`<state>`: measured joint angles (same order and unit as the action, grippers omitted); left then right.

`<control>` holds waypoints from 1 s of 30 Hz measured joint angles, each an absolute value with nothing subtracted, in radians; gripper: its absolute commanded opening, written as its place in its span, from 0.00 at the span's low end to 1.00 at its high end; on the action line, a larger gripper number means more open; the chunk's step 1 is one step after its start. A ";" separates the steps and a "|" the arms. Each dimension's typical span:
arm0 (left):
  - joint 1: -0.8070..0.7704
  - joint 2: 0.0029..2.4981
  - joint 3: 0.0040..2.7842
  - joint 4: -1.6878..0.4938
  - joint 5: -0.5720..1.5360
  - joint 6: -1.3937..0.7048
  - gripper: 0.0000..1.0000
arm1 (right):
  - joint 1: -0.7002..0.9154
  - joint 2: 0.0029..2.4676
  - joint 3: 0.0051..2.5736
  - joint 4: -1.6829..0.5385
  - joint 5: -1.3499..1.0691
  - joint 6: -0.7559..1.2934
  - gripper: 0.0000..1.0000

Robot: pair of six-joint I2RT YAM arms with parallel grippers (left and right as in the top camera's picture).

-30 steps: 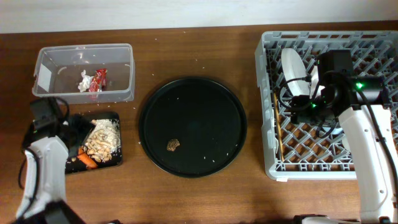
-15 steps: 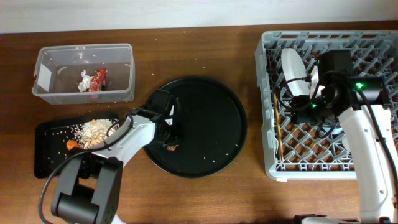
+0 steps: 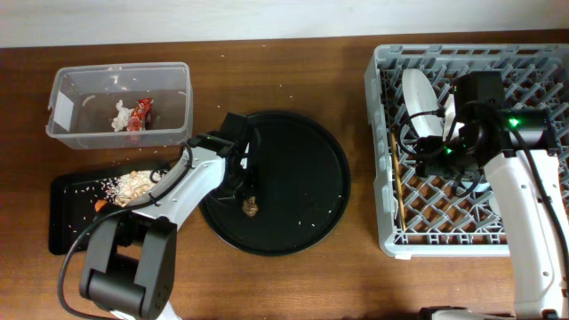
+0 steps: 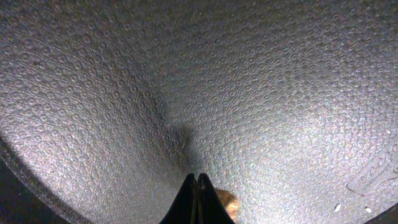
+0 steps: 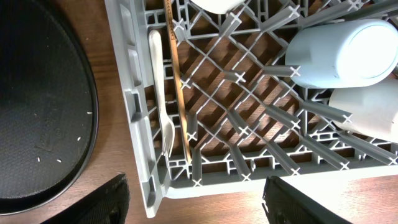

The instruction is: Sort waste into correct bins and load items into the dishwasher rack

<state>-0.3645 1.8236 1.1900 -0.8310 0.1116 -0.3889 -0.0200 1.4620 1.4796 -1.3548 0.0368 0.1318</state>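
A grey rack (image 3: 378,151) fills the right side of the table (image 3: 311,284) and holds a plate (image 3: 418,105), cups (image 5: 339,53), a fork (image 5: 163,93) and a stick (image 5: 177,87). A round tray (image 3: 302,169) sits mid-table. To its left are a tub (image 3: 185,107) with a wrapper (image 3: 142,114) and tissue (image 3: 120,116), and a shallow tray (image 3: 67,222) with scraps (image 3: 133,185) and a carrot (image 3: 100,205). A brown lump (image 3: 251,206) lies on the round tray's left part. To pick it up cleanly, the fingers should part, centre over the lump and reach the tray floor before closing; the shallow tray looks like its bin. The left arm stretches rightward, wrist tipped down over the lump. The left gripper (image 4: 196,196) has its fingers pressed together on nothing, with the lump just beside the tips. The right gripper (image 5: 211,196) hangs over the rack, spread wide and empty.
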 measured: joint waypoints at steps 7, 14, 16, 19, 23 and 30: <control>-0.224 1.702 1.208 -0.906 0.051 -0.388 0.45 | -0.020 1.462 1.480 -1.355 0.037 0.131 0.72; -0.382 1.727 1.212 -0.872 0.101 -0.389 0.52 | -0.020 1.462 1.480 -1.355 0.037 0.131 0.72; -0.421 1.823 1.216 -0.868 0.102 -0.389 0.51 | -0.020 1.462 1.480 -1.355 0.037 0.131 0.72; -0.438 1.924 1.221 -0.863 0.102 -0.389 0.24 | -0.020 1.462 1.480 -1.354 0.037 0.132 0.72; -0.438 1.936 1.234 -0.847 0.094 -0.387 0.00 | -0.020 1.462 1.480 -1.357 0.037 0.132 0.72; -0.096 1.812 1.334 -1.074 -0.043 -0.358 0.01 | -0.020 1.462 1.480 -1.358 0.037 0.131 0.72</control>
<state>-0.0959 1.8122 1.3338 -1.0737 -0.0433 -0.3580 -0.0200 1.4620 1.4796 -1.3579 0.0368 0.1314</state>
